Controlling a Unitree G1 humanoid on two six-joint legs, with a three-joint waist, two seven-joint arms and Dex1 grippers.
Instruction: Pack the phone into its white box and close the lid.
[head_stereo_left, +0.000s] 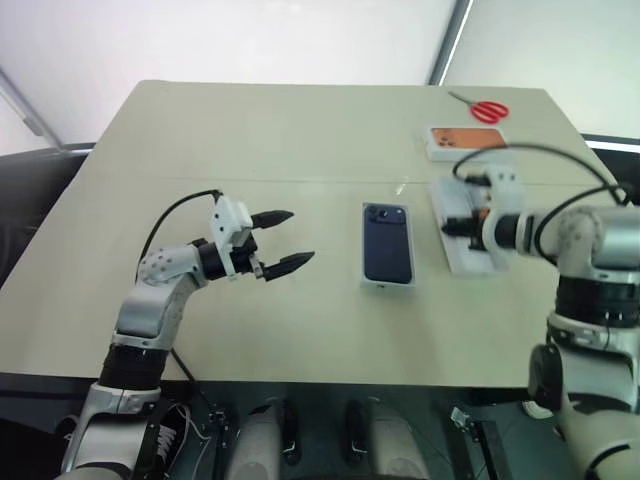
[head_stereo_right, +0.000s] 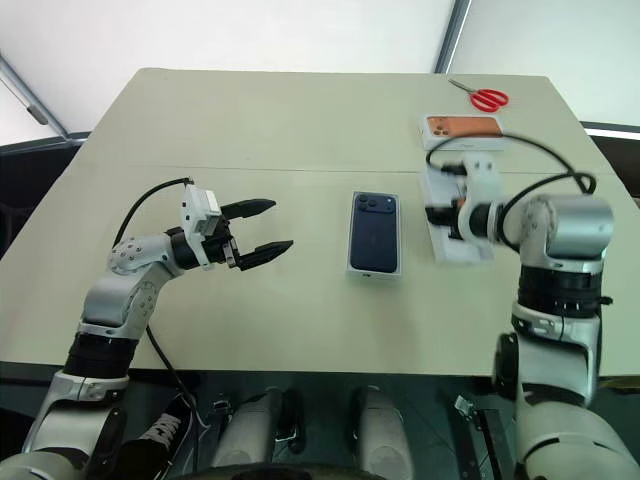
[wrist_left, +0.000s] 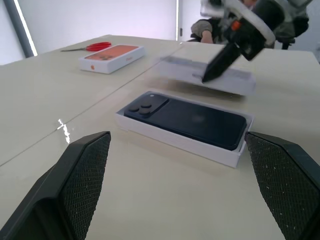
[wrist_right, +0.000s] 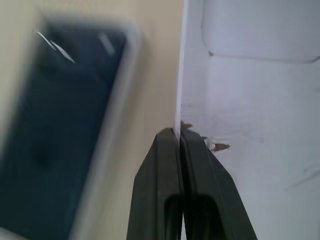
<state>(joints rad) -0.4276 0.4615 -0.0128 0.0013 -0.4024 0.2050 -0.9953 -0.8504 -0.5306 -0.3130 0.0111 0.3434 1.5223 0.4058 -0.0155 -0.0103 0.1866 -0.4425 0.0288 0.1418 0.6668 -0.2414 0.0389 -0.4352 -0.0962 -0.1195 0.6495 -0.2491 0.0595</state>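
Observation:
The dark navy phone (head_stereo_left: 387, 243) lies face down in the shallow white box (head_stereo_left: 388, 287) at the middle of the table, camera cluster at the far end. Just right of it is the lid (head_stereo_right: 457, 247), inside facing up. My right gripper (wrist_right: 180, 134) is shut on the lid's long side wall nearest the phone. In the left wrist view the lid (wrist_left: 210, 75) looks slightly raised off the table. My left gripper (head_stereo_left: 300, 237) hovers open to the left of the box, pointing toward it with nothing between its fingers (wrist_left: 85, 175).
A box with an orange phone picture (head_stereo_left: 465, 140) lies at the far right of the table. Red-handled scissors (head_stereo_left: 482, 108) lie beyond it near the far edge. A seam runs across the beige table (head_stereo_left: 250, 120) behind the phone.

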